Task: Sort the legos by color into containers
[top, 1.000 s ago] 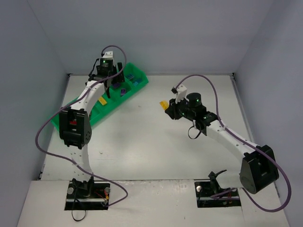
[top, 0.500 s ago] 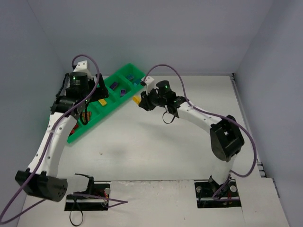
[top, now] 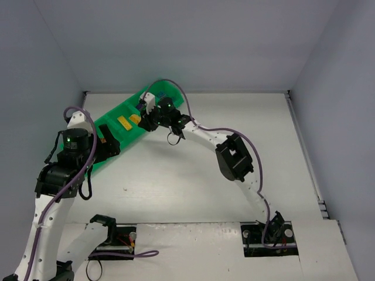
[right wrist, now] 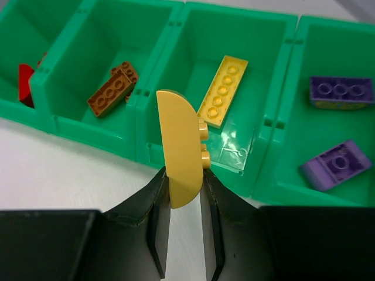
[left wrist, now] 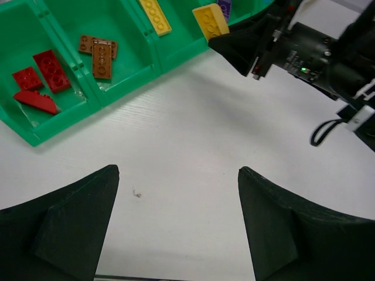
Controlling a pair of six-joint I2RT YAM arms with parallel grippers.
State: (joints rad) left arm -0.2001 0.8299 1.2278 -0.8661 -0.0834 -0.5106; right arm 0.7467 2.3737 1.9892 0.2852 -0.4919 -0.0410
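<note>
The right pincer [right wrist: 184, 178] was pinching a yellow brick [right wrist: 179, 137] with one rounded end, its two black fingers [right wrist: 157, 216] pressed against the brick's flat faces. The brick stood on edge, its rounded end away from the fingers and its studs facing right. It hung at the near rim of the green tray [right wrist: 288, 55], about in line with the yellow compartment. Whether it was over a compartment or just short of the rim, I could not tell

The tray lay slantwise at the far left of the table [left wrist: 187, 146], its compartments in a row. The end compartment at the near left held three red bricks [left wrist: 51, 70]. The next held two brown bricks [left wrist: 101, 58], touching each other. The third held one long yellow plate [right wrist: 222, 91] lying flat, and the fourth held two purple bricks [right wrist: 341, 92], apart from each other

The left wrist view showed all the red bricks, while the right wrist view caught only a sliver of red at its left edge. The right wrist view showed both purple bricks whole, and the left wrist view showed only a purple corner at its top edge. The left wrist view showed the left pincer [left wrist: 179, 222], spread wide with nothing between its fingers, over bare table just near of the tray's red end. The top view alone showed the right arm stretched across the table to the tray
</note>
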